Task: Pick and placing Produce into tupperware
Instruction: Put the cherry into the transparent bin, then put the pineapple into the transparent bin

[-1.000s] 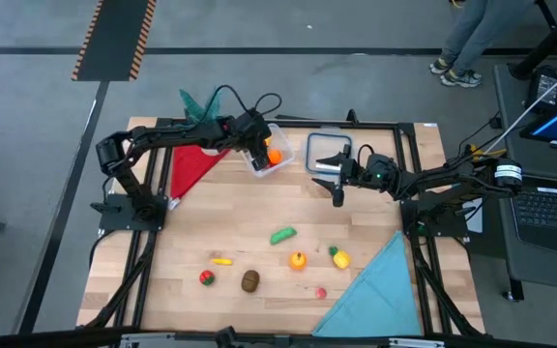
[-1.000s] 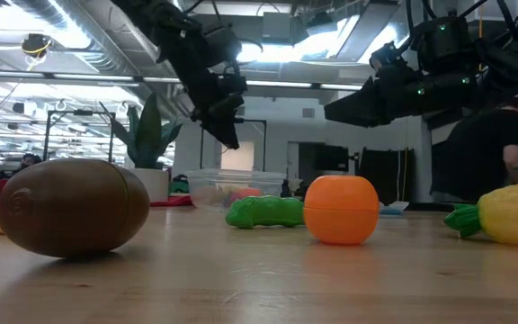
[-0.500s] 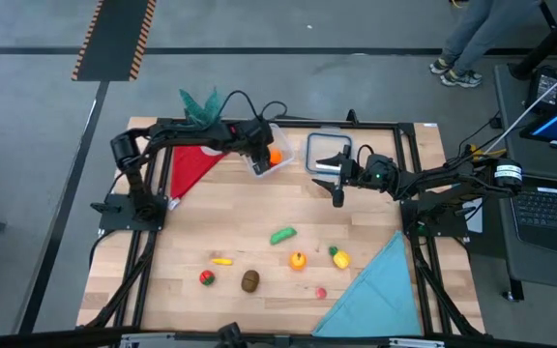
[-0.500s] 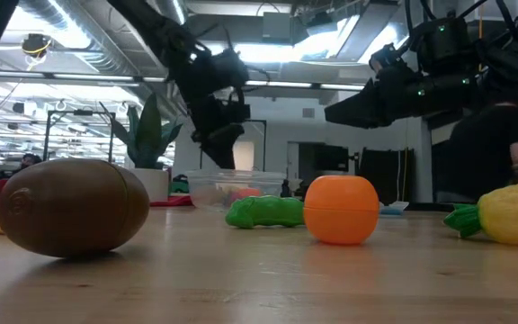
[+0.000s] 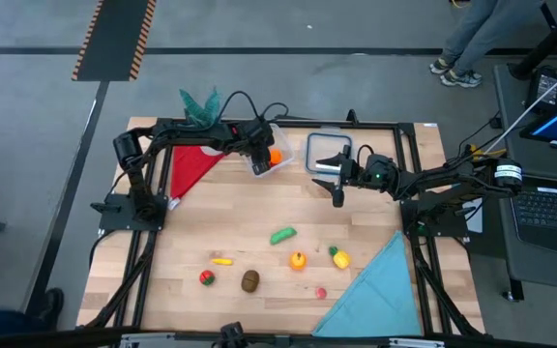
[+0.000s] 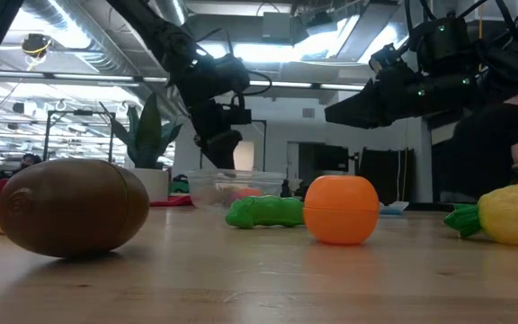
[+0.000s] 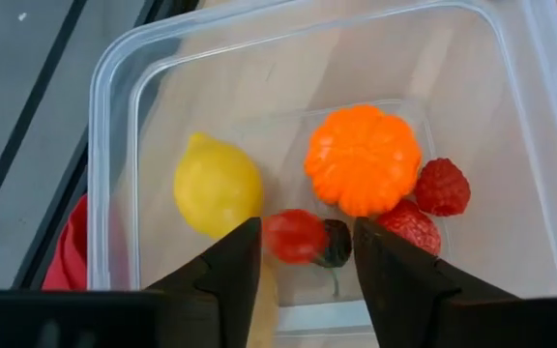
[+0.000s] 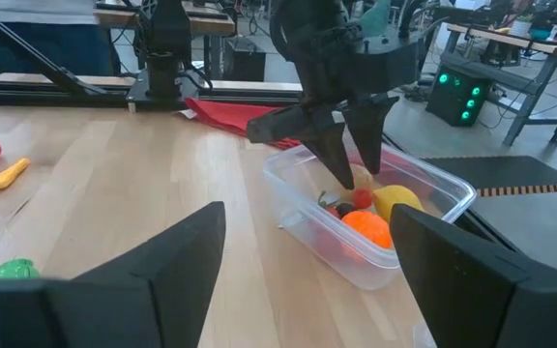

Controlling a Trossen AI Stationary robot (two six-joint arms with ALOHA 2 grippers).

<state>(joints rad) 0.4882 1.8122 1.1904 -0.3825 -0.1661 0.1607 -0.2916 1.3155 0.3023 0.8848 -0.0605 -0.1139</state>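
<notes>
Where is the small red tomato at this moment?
In the left wrist view, the tomato lies inside the clear container, between the lemon and the orange pumpkin, under the left gripper.

1. Left arm: extended across the table's far side, wrist pitched down; left gripper (image 5: 262, 155) points downward with fingers (image 7: 222, 275) parted
2. Right arm: reaches in from the right, held level; right gripper (image 5: 336, 180) has its jaws spread wide
</notes>
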